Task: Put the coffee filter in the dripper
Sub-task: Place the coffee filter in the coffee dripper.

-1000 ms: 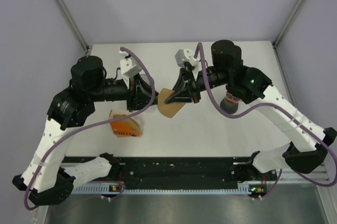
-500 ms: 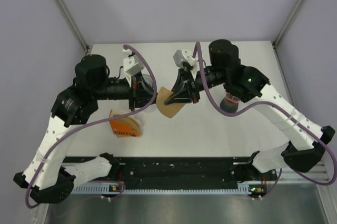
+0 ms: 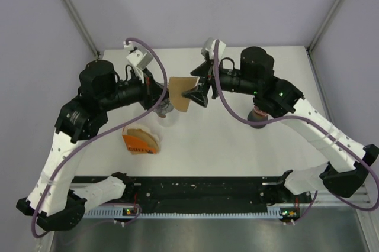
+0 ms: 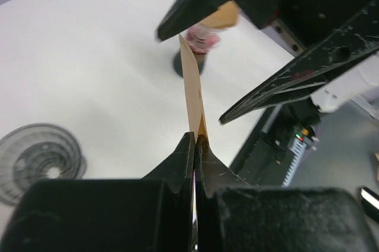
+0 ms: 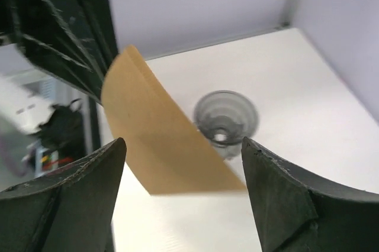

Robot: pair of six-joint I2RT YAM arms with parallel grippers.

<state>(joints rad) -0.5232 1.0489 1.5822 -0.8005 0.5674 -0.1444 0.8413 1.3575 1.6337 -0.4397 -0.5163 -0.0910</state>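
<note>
Now: filter in the air, left pinches it, right spread

Filter (image 4: 192, 92) is brown paper, fan-shaped, and hangs above the table (image 3: 237, 145) between the two arms. Left gripper (image 4: 194, 139) has its jaws pressed together on one edge of the filter, with the paper standing up out of the pinch, seen edge-on in the left wrist view. Right gripper (image 5: 183, 144) has its jaws spread wide. The filter sits in the gap between its fingers (image 5: 65, 199). In the left wrist view one right finger tip is close to the filter's far end, though I cannot tell if they touch; the other finger is apart from the paper.

Dripper (image 5: 225, 116) is clear grey and ribbed, upright on the table, with nothing in it. In the top view it sits just beside the left gripper's tip, on the near side, and below the filter. The filter is not in the dripper and does not touch it.

An orange holder (image 3: 141, 141) with more brown filters lies on the table near the left arm, nearer the bases than the dripper. A pink-topped, dark-based item (image 3: 257, 115) stands under the right arm, well apart from the dripper and too blurred to name.
</note>
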